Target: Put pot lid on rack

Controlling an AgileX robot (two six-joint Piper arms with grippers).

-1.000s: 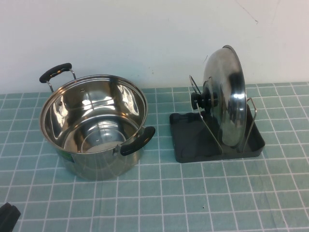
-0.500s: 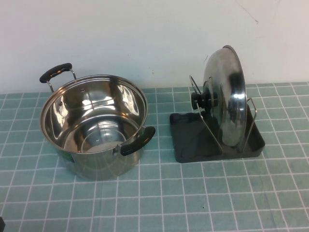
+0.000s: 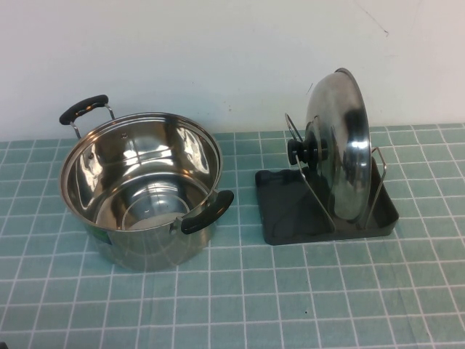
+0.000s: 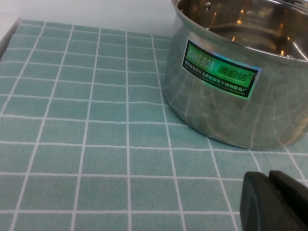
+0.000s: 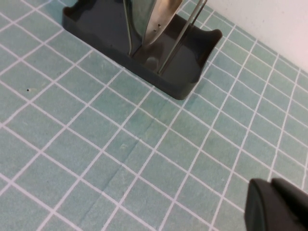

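Observation:
The shiny steel pot lid (image 3: pixel 343 149) stands on edge in the rack (image 3: pixel 287 207), leaning between its wire loops, with its black knob (image 3: pixel 304 150) facing the pot. The right wrist view shows the lid's lower edge (image 5: pixel 159 19) resting in the dark grey rack tray (image 5: pixel 96 29). My left gripper (image 4: pixel 268 174) is shut and empty, low over the mat near the pot. My right gripper (image 5: pixel 271 182) is shut and empty, over the mat on the near side of the rack. Neither gripper shows in the high view.
An open steel pot (image 3: pixel 142 189) with two black handles stands left of the rack; it also shows in the left wrist view (image 4: pixel 240 96) with a green label. A green gridded mat (image 3: pixel 290 298) covers the table. A white wall is behind.
The dark tip of my left gripper at the high view's bottom-left corner has drawn back out of view. The lid, rack and pot have not moved.

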